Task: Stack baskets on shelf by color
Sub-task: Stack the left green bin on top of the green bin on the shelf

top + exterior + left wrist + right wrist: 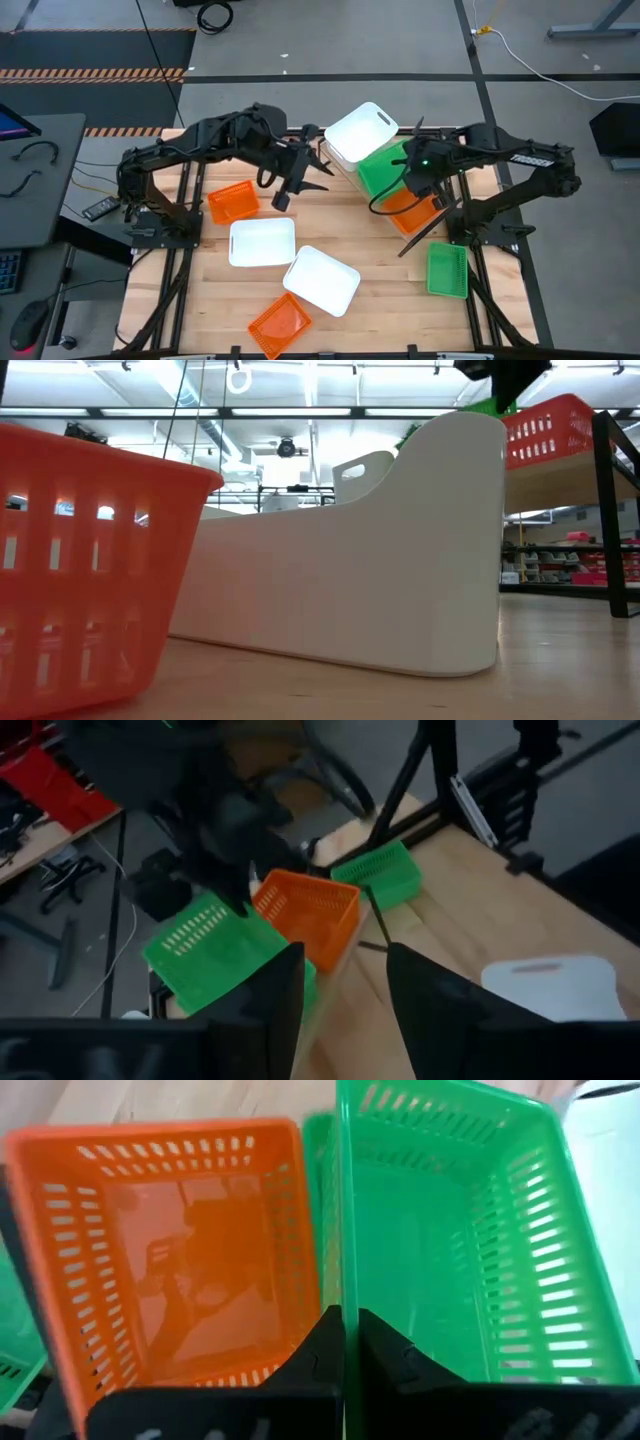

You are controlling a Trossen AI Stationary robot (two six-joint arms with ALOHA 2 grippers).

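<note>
The slanted plywood shelf (432,222) carries a white basket (362,130), a green basket (383,168) and an orange basket (410,212) in a row. My right gripper (415,186) is over the shelf, shut on the green basket (460,1240), with the orange one (180,1240) beside it. A second green rim (320,1170) shows between the two. My left gripper (290,190) hovers open above the table, left of the shelf, touching nothing. On the tabletop rest two white baskets (262,242) (321,280), two orange ones (233,201) (280,322) and a green one (447,270). My right gripper pinches the green basket's long side wall (342,1280), the one next to the orange basket, one finger inside the basket and one outside. The fingers come from above, pointing down. Whether the basket's bottom rests on the shelf I cannot tell.
The shelf's black metal frame (612,510) stands at the table's right. In the low view an orange basket (80,560) and a white one (380,560) fill the near table. Free plank shows between the loose baskets and the shelf (370,245).
</note>
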